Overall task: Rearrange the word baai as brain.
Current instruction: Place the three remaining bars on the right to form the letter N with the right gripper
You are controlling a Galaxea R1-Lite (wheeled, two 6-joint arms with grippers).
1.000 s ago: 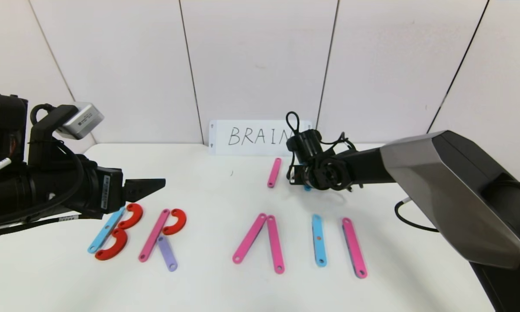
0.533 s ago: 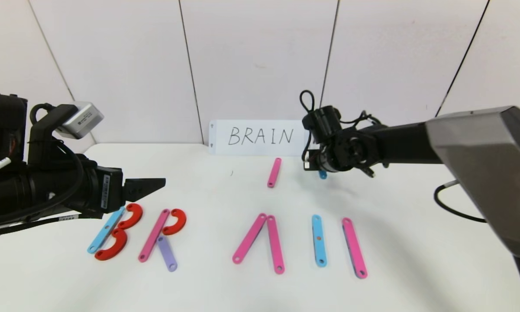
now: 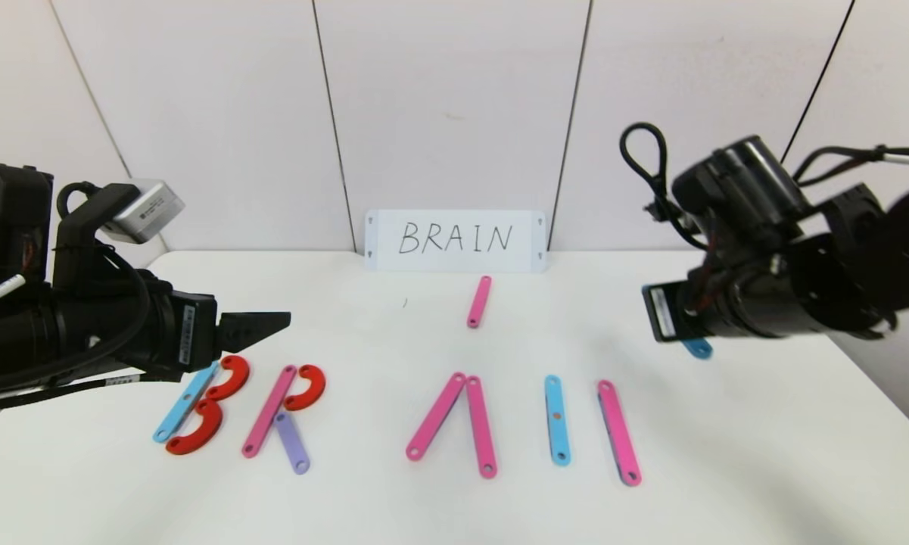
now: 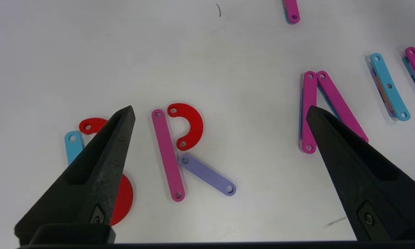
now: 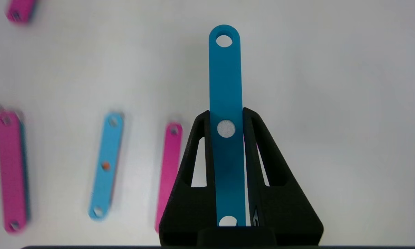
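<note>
This looks like a robot test lab: a bare white desk (image 3: pixel 424 515) stands against plain pale wall panels (image 3: pixel 446 113) with dark seams. At the desk's far edge a white card (image 3: pixel 454 241) handwritten BRAIN leans on the wall.

Bright, even overhead light; white bench (image 3: pixel 393 499) w/ no harsh glare, only soft faint shadows beside strips. Head view sharp, walls bow slightly at edges. Right wrist view: held blue strip (image 5: pixel 226 103) crisp, strips behind it blurred. Left wrist view sharp.
</note>
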